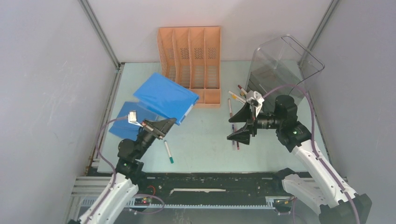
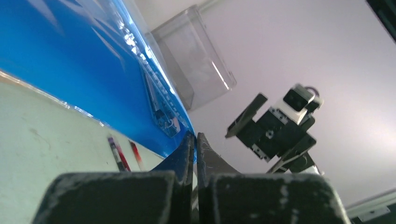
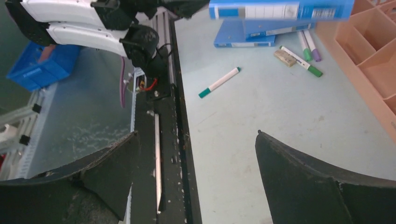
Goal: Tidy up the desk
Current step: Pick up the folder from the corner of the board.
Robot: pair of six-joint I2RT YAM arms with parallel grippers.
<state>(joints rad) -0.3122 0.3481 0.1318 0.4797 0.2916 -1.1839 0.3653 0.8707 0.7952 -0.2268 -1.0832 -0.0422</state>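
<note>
The desk [image 1: 205, 140] is a pale mint-green tabletop. My left gripper [image 1: 169, 122] is shut on the near corner of a blue binder [image 1: 166, 95] and holds it tilted above the desk. In the left wrist view the jaws [image 2: 196, 137] pinch the binder's thin edge [image 2: 93, 70]. A second blue binder [image 1: 127, 119] lies flat under it at the left. My right gripper [image 1: 239, 125] is open and empty, hovering over pens [image 1: 230, 108] at the right. In the right wrist view its fingers [image 3: 196, 140] spread wide, with the desk's front edge [image 3: 261, 107] showing between them.
An orange four-slot file rack [image 1: 189, 60] stands at the back middle. A clear smoky bin [image 1: 280, 65] stands at the back right. A green-capped marker [image 1: 168, 152] lies near the front. More markers [image 3: 306, 53] and a small block [image 3: 285, 57] lie by the flat binder [image 3: 247, 35].
</note>
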